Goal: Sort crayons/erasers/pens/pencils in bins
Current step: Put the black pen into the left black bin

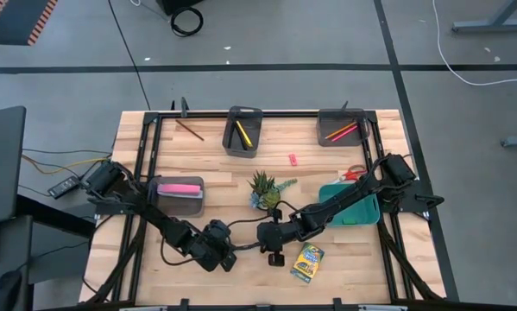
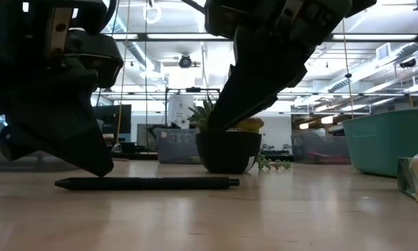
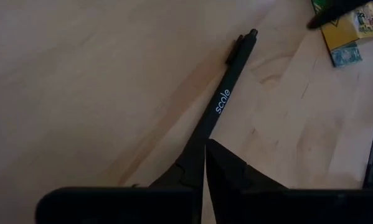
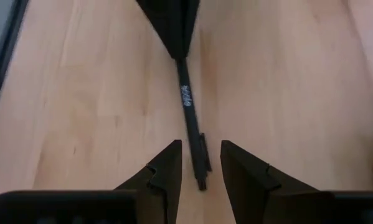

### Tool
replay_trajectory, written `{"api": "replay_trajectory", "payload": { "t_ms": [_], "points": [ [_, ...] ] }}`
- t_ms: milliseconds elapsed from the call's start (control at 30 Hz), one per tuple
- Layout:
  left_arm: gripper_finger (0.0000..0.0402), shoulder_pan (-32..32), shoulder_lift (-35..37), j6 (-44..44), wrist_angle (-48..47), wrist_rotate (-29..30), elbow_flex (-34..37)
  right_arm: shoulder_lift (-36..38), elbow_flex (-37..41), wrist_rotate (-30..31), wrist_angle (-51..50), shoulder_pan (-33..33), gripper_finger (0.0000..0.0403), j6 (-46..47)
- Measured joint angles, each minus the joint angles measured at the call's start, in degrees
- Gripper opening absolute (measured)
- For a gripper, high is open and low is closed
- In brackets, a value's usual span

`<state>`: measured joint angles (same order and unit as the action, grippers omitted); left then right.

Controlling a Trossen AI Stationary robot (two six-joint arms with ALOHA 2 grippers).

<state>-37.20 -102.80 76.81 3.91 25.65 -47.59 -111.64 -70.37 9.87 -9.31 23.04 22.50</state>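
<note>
A black pen (image 2: 146,183) lies flat on the table near the front edge, between my two grippers. My left gripper (image 3: 205,143) is shut, and its tips sit at the pen's writing end (image 1: 230,256). My right gripper (image 4: 200,146) is open, one finger on either side of the pen's clip end (image 4: 200,168) without touching it. The yellow-and-green crayon box (image 1: 307,262) lies flat just right of the right gripper. A red-pink eraser (image 1: 293,159) lies mid-table. My left gripper meets the black pen near its writing end (image 3: 192,155), with shut fingers slanting down from the table's left, along the pen. The fingertips do not pinch the pen. The pen lies flat on the wood.
A teal bin (image 1: 349,206) stands right of centre, under the right arm. A grey bin (image 1: 180,194) holding a pink bar is at the left. Two more bins (image 1: 242,131) (image 1: 340,130) hold sticks at the far edge. A potted plant (image 1: 265,188) stands mid-table and a loose brown stick (image 1: 189,130) lies far left.
</note>
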Motion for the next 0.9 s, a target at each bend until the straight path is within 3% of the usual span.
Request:
{"api": "replay_trajectory", "payload": {
  "t_ms": [900],
  "points": [
    [0.0008, -1.3, 0.0, 1.0, 2.5, 0.0, 0.0, -2.1, 4.3, 0.5, 8.8, 0.3, 0.0141, -1.3]
  ]
}}
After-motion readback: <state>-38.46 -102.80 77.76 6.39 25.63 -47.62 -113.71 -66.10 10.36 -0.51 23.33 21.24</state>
